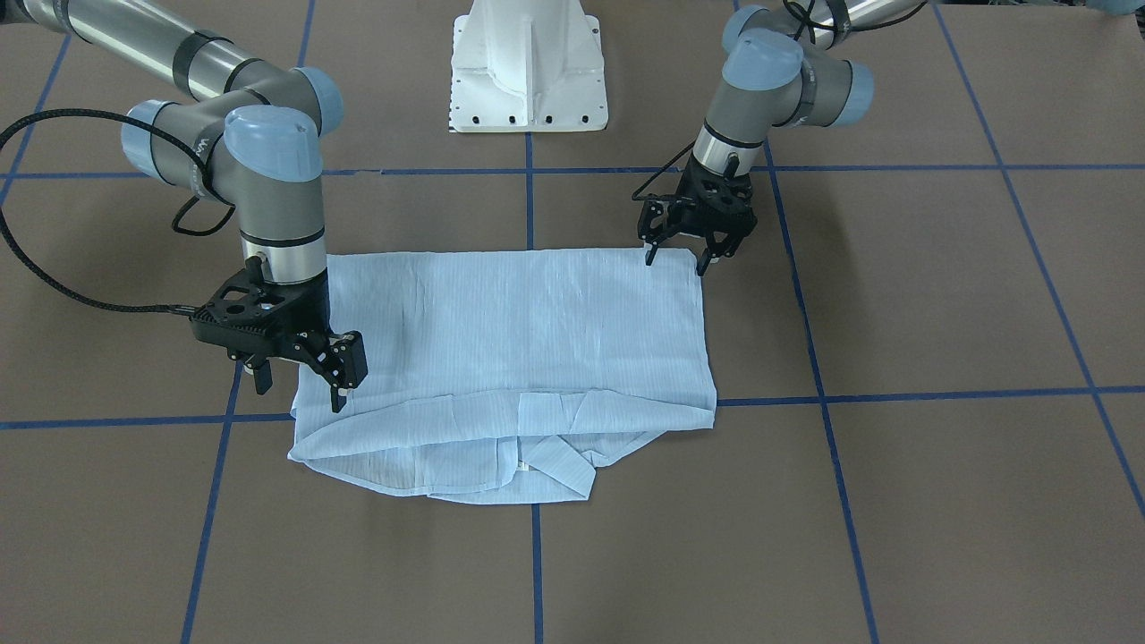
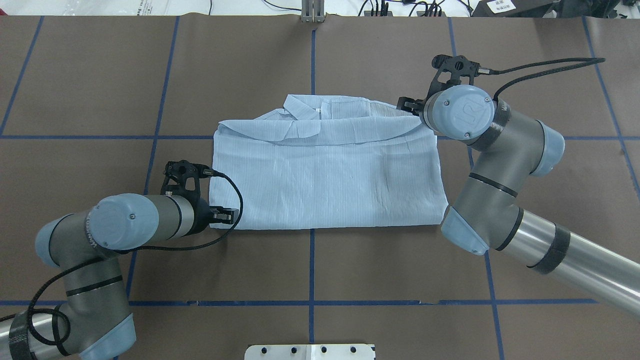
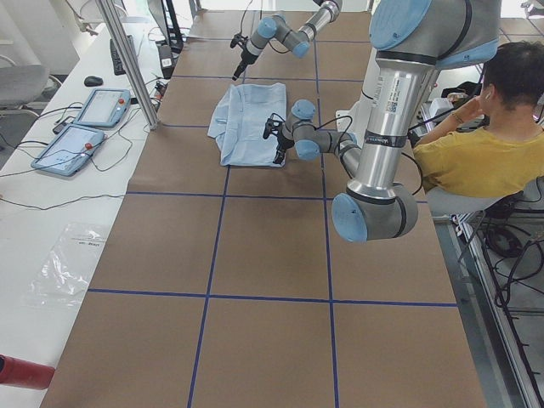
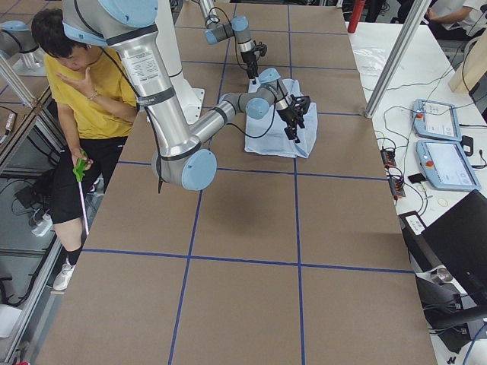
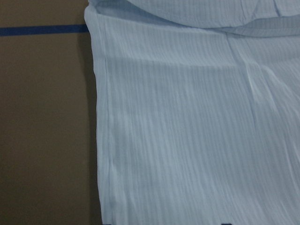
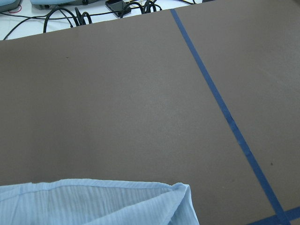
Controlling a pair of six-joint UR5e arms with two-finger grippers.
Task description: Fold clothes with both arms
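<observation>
Left tool (image 1: pixel 677 262) and right tool (image 1: pixel 302 392) flank wrinkled, pinstriped, rectangular shirt (image 1: pixel 519 331).

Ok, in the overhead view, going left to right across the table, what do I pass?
left arm → left gripper → light blue pinstriped shirt → right gripper → right arm
</observation>
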